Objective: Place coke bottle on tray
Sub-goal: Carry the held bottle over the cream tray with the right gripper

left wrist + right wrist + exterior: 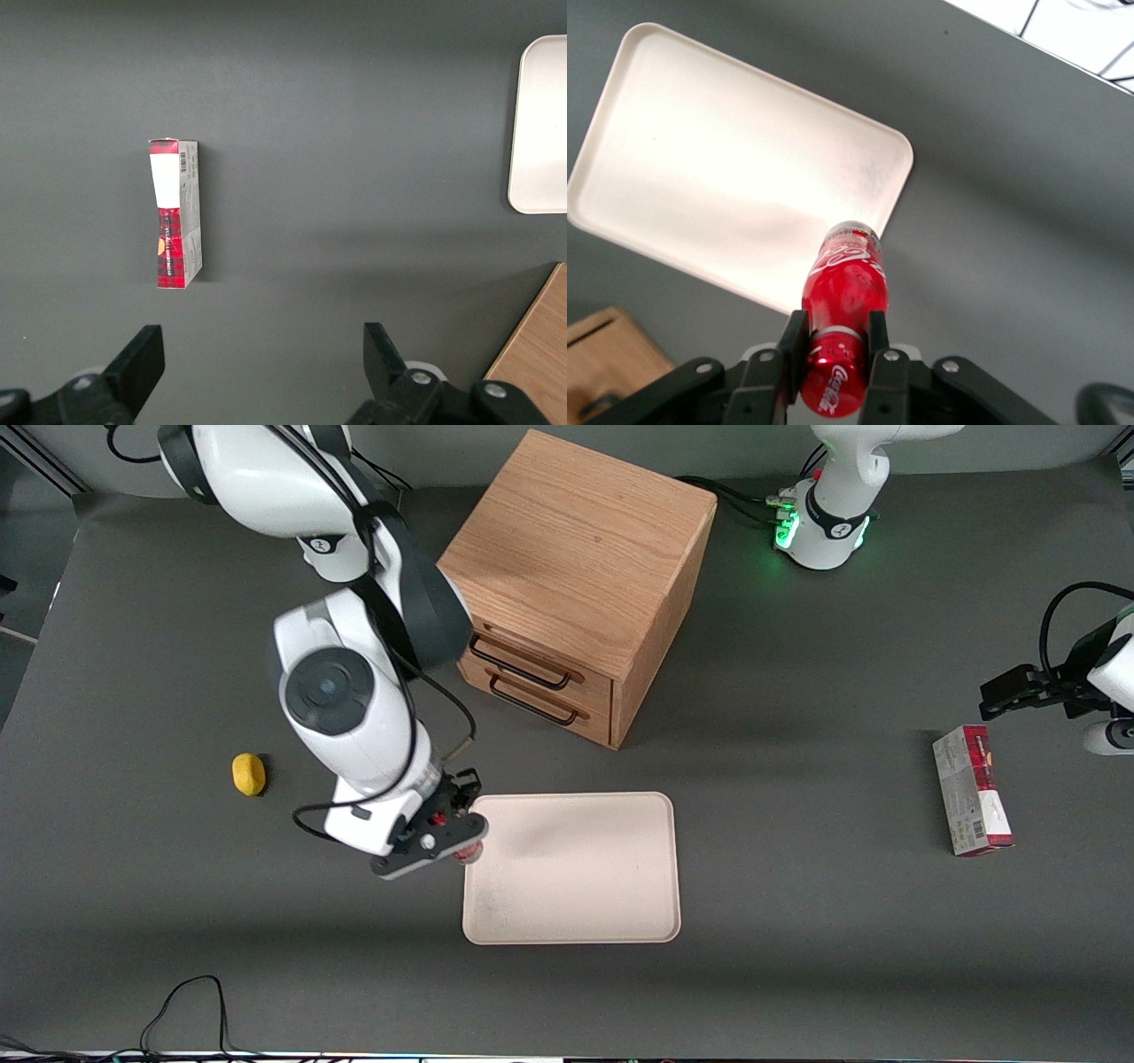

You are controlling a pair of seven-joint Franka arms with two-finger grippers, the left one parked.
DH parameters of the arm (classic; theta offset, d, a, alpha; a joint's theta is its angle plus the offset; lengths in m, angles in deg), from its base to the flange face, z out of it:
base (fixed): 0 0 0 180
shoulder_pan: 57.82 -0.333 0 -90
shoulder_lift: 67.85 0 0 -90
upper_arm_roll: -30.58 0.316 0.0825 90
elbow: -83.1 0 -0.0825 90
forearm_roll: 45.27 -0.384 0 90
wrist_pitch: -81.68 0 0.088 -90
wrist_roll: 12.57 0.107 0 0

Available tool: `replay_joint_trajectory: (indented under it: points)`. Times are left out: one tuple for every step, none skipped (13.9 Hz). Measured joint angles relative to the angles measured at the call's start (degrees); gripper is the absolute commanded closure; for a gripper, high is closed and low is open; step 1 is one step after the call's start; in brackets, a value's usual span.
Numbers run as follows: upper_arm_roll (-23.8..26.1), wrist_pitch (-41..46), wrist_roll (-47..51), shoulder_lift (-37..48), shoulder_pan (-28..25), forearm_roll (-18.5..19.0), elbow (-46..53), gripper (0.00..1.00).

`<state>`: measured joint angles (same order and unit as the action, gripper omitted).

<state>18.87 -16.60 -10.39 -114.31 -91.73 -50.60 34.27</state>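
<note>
Above the tray's point(576, 868) edge, the hand point(833, 341) grips the coke bottle point(843, 301), cabinet point(576, 584) nearby.

The hand point(447, 849) holds the coke bottle point(467, 856) over the tray's point(576, 868) edge toward the working arm's end.

Working arm: glossy white rounded shell segments with black bands at the joints. Large round dark grey cap on the elbow-like joint facing the front camera. Thin black cables run along the links and loop loose beside the wrist. Wrist carries a white block, below it a black flat bar with a small round silver fitting. Gripper point(450, 841) above the tray's edge toward the working arm's end of the table; body black. Fingers point(794, 341) black, narrow, angular. Silver screw heads sit on the black finger mounts in the wrist view
</note>
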Motion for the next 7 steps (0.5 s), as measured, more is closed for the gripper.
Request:
replay_joint_trajectory:
  points:
    - [0.04,-2.11,0.0,-1.78,0.01,0.0,0.01,1.0]
    - [0.05,-4.0,0.0,-3.42,0.03,0.0,0.02,1.0]
    - [0.05,-5.61,0.0,-4.87,0.1,0.0,0.01,1.0]
    - [0.05,-6.92,0.0,-6.13,0.22,-0.01,0.02,1.0]
    - [0.05,-7.83,0.0,-7.11,0.36,-0.01,0.02,1.0]
    - [0.05,-8.5,0.0,-7.8,0.48,-0.01,0.02,1.0]
    - [0.05,-8.82,0.0,-8.31,0.55,-0.01,0.01,1.0]
